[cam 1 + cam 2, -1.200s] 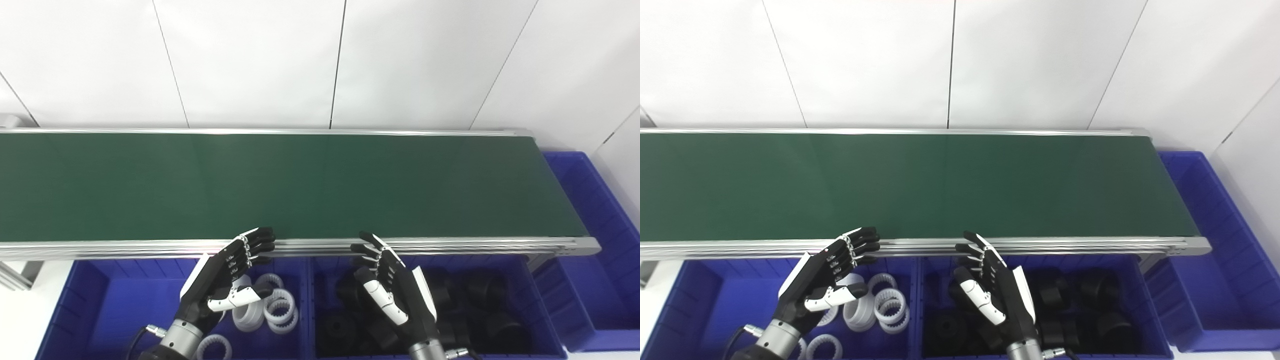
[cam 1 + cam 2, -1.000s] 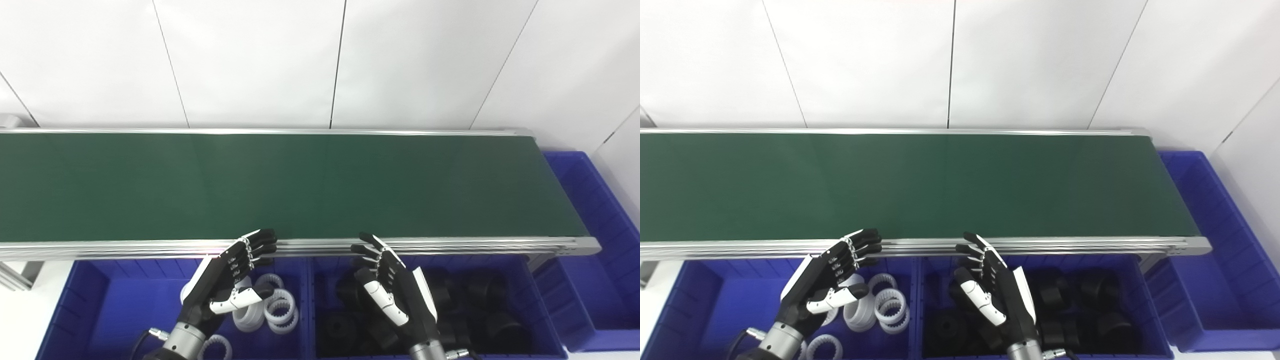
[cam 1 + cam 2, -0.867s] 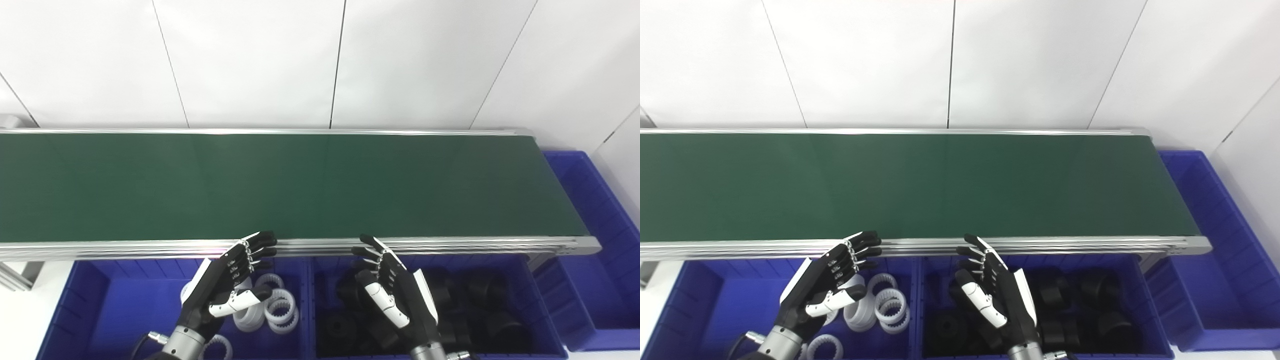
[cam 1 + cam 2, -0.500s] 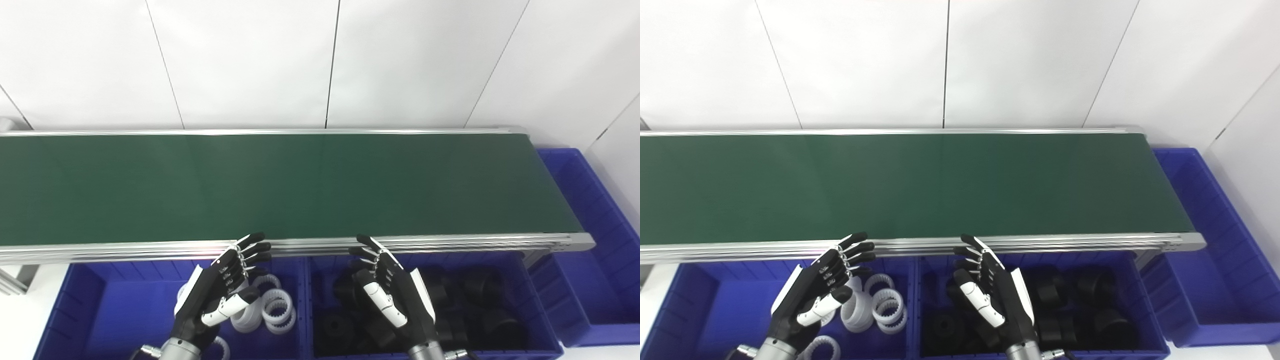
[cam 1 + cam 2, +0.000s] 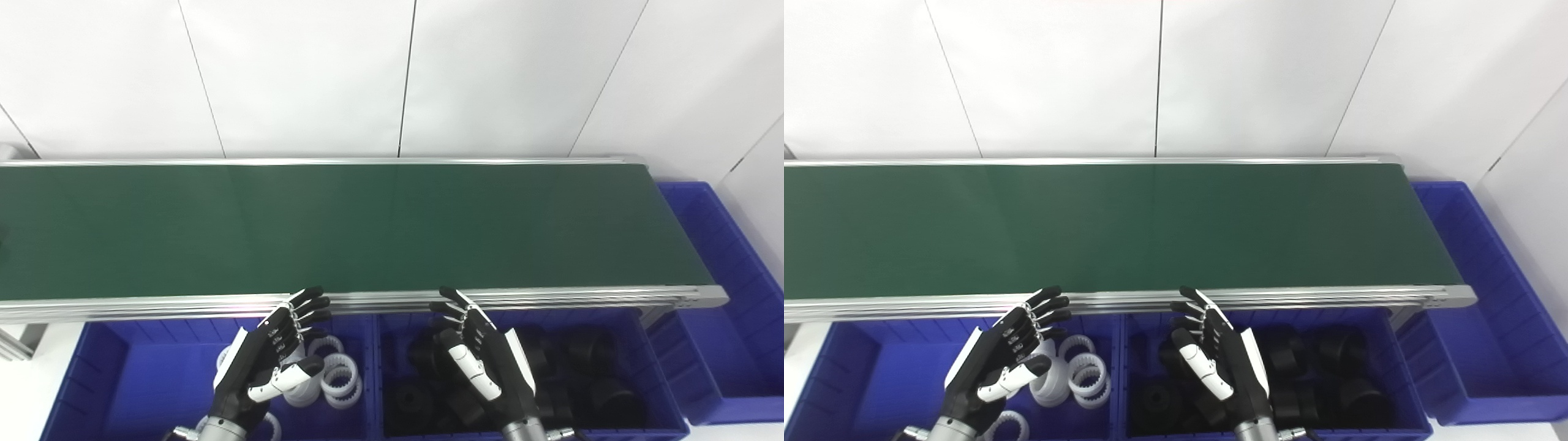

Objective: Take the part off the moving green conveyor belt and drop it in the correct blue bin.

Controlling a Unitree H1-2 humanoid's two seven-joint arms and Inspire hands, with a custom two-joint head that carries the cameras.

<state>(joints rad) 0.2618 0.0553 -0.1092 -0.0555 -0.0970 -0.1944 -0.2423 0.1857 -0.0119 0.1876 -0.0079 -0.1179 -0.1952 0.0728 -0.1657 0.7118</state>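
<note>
Head-camera view, both eyes, bench w/ conveyor and bins.

Left hand [image 5: 263, 361]: enters from bottom edge, forearm angled up and to the right; palm turned inward toward the other hand, fingers [image 5: 306, 304] extended and spread, tips reaching up to the near aluminium rail [image 5: 153, 303] of the belt frame. Thumb held apart below the fingers, pointing right. Released, nothing in its grasp. It hangs over the left blue bin [image 5: 122, 373], above the white toothed rings [image 5: 334, 376] lying in a loose cluster in that bin.

Right hand [image 5: 484, 361]: enters from bottom edge, forearm leaning up and slightly left; palm facing the left hand, fingers [image 5: 450, 300] straight and fanned, tips at the same near rail. Thumb apart, lying along the palm side. Also released, holding nothing. It hangs over the centre blue bin [image 5: 661, 392], which holds black round parts [image 5: 588, 355] piled on its floor.

Green conveyor belt [image 5: 392, 226]: runs left-right across the frame behind both hands; no part visible on its surface in either eye view.

A third blue bin [image 5: 729, 367] stands at the belt's right end, interior bare as far as seen. White panelled wall [image 5: 306, 73] behind.
</note>
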